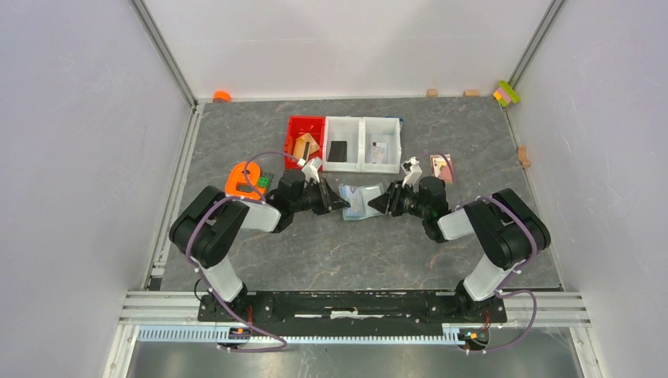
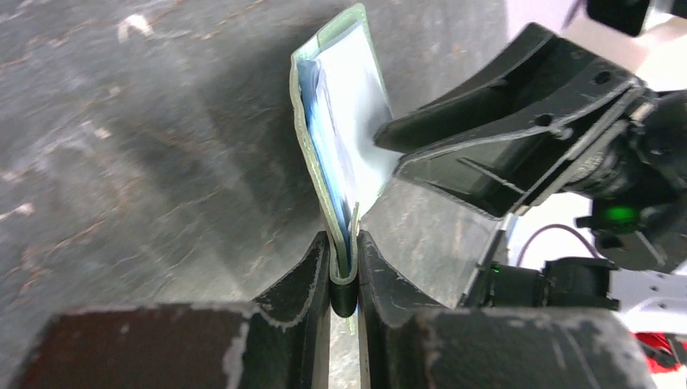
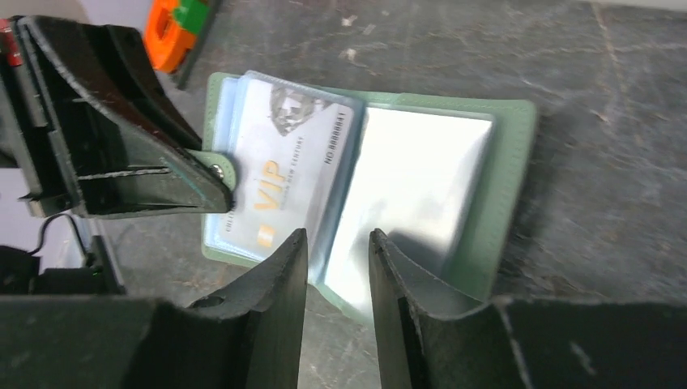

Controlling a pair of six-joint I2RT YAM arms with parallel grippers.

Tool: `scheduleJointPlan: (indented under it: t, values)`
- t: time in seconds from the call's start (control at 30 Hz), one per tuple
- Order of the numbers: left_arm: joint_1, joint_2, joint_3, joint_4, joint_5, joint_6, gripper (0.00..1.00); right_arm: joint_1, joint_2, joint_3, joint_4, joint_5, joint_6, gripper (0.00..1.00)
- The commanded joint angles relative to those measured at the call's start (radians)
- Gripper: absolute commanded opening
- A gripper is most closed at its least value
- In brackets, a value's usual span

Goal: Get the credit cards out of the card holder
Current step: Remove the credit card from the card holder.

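Note:
The sage-green card holder (image 1: 361, 197) lies open in the middle of the table, between both grippers. My left gripper (image 2: 343, 243) is shut on the holder's left edge by its tab (image 3: 217, 168), and in the left wrist view the holder (image 2: 336, 121) stands edge-on from the jaws. A pale blue-white credit card (image 3: 283, 162) marked VIP sits in the left clear pocket. The right pocket (image 3: 421, 178) looks shiny and pale. My right gripper (image 3: 336, 243) is part open at the holder's right side, its fingers over the right half, gripping nothing.
A red bin (image 1: 306, 132) and two white bins (image 1: 344, 143) stand behind the holder, with items inside. A pink square item (image 1: 441, 167) lies to the right and an orange object (image 1: 244, 179) by the left arm. Small blocks (image 1: 506, 93) sit along the far edge.

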Motion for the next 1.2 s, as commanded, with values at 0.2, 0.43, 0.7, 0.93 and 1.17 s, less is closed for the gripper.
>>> scheduleJointPlan:
  t: [0.2, 0.43, 0.7, 0.93, 1.17]
  values:
    - [0.003, 0.055, 0.010, 0.236, 0.114, -0.124, 0.02, -0.001, 0.064, -0.007, 0.317, -0.152, 0.160, 0.40]
    - [0.003, 0.067, -0.005, 0.325, 0.141, -0.164, 0.02, -0.014, 0.071, -0.026, 0.371, -0.154, 0.207, 0.45]
    - [0.003, 0.063, -0.015, 0.357, 0.145, -0.171, 0.02, -0.031, 0.074, -0.033, 0.384, -0.156, 0.229, 0.47]
    - [0.003, 0.058, -0.025, 0.407, 0.158, -0.186, 0.02, -0.037, 0.077, -0.039, 0.410, -0.162, 0.250, 0.47]
    - [0.003, 0.058, -0.035, 0.442, 0.163, -0.192, 0.02, -0.046, 0.078, -0.049, 0.430, -0.163, 0.269, 0.47]
